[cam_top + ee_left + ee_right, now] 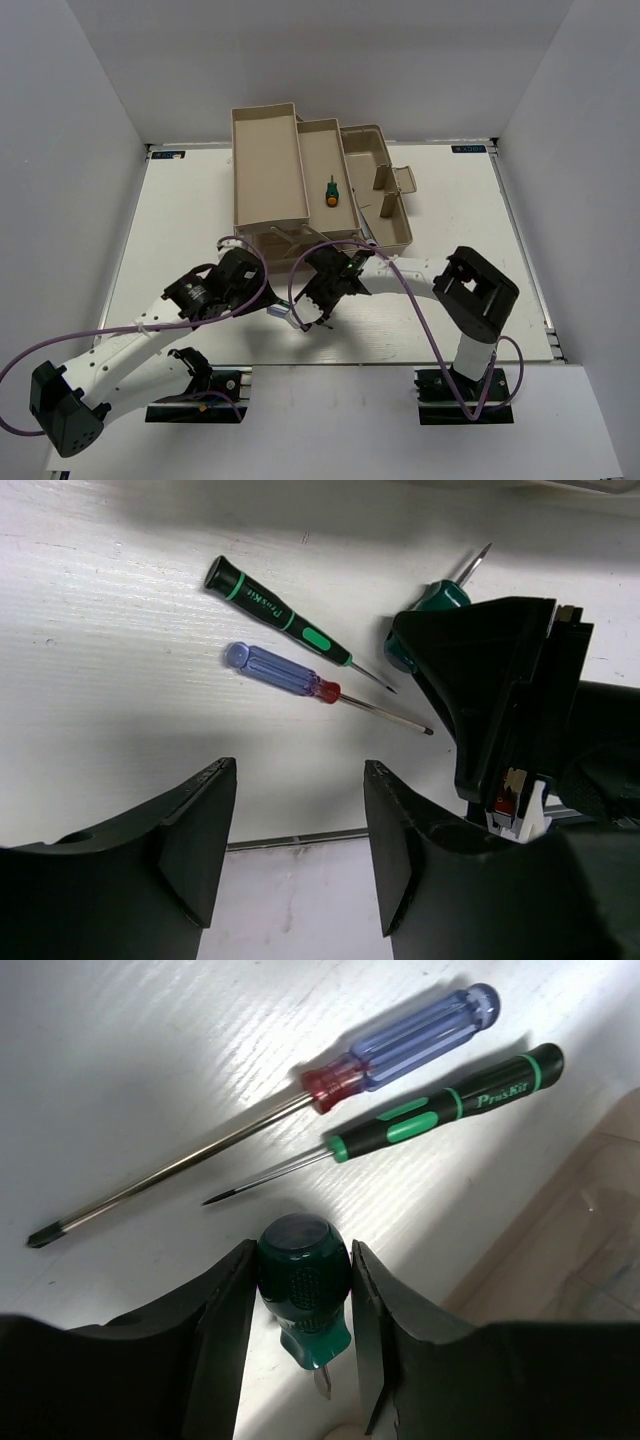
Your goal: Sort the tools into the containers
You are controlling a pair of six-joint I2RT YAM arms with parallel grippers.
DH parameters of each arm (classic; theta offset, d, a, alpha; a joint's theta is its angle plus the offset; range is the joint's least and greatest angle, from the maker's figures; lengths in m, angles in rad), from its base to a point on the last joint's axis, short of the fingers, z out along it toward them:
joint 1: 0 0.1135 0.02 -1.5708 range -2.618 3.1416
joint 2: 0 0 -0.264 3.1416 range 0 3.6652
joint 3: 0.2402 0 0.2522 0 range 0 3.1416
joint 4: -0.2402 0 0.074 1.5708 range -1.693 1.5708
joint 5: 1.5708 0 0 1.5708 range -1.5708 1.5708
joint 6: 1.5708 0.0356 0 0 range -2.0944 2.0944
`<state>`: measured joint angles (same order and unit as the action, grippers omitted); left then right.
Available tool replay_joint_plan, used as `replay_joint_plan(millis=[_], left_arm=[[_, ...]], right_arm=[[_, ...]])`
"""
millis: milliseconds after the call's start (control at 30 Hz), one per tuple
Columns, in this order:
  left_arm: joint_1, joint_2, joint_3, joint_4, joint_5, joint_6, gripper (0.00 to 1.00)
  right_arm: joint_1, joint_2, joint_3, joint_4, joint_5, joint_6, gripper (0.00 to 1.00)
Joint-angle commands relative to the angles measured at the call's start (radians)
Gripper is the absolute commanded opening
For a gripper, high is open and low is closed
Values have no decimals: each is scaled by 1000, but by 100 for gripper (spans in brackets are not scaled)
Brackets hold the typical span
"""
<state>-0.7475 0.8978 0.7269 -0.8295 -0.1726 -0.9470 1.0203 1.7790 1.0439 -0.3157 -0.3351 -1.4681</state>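
Stubby green screwdriver (303, 1280) sits low at the worktop (150, 1060), just in front of the toolbox (560, 1240); can't tell if it's lifted yet. Right claw (301, 1250) looks pinched on its fat ribbed handle. Prob. light and rigid, and the ribbing should give decent grip. Handle's the spot to hold, as the shaft's too short. Black-green driver (440, 1110) and blue-handled one (420, 1035) lie nearby, not touching it. Left claw (295, 850) hangs wide, empty.

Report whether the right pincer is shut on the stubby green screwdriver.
Shut on it: both fingers of the right pincer touch the handle of the stubby green screwdriver.
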Motion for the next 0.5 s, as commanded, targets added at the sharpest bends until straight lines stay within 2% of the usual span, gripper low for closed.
replay_joint_plan(millis=[0, 100, 167, 233, 267, 300, 367, 400, 433, 467], left_arm=[[2, -8, 23, 13, 7, 1, 64], [2, 1, 13, 33, 7, 1, 64], [2, 24, 12, 44, 30, 1, 64], [2, 49, 3, 53, 39, -9, 63], [2, 85, 3, 69, 62, -9, 63], [2, 104, -7, 96, 74, -9, 63], [2, 141, -18, 139, 116, -9, 60], [2, 173, -27, 157, 125, -9, 59], [2, 185, -27, 191, 142, -9, 59], [2, 197, -37, 205, 142, 0, 58]], right_arm=[[-5, 28, -27, -256, 4, 29, 14], [-8, -21, -22, -296, -11, 69, 0], [-20, -52, -5, -339, -48, 139, 0], [-31, -131, 53, -420, -129, 233, 0], [-54, -168, 71, -518, -160, 261, 0], [-60, -188, 118, -546, -241, 288, 0], [-92, -280, 134, -600, -291, 405, 0], [-100, -305, 130, -608, -335, 457, 0], [-120, -396, 124, -606, -344, 486, 0], [-130, -429, 116, -582, -340, 579, 0]])
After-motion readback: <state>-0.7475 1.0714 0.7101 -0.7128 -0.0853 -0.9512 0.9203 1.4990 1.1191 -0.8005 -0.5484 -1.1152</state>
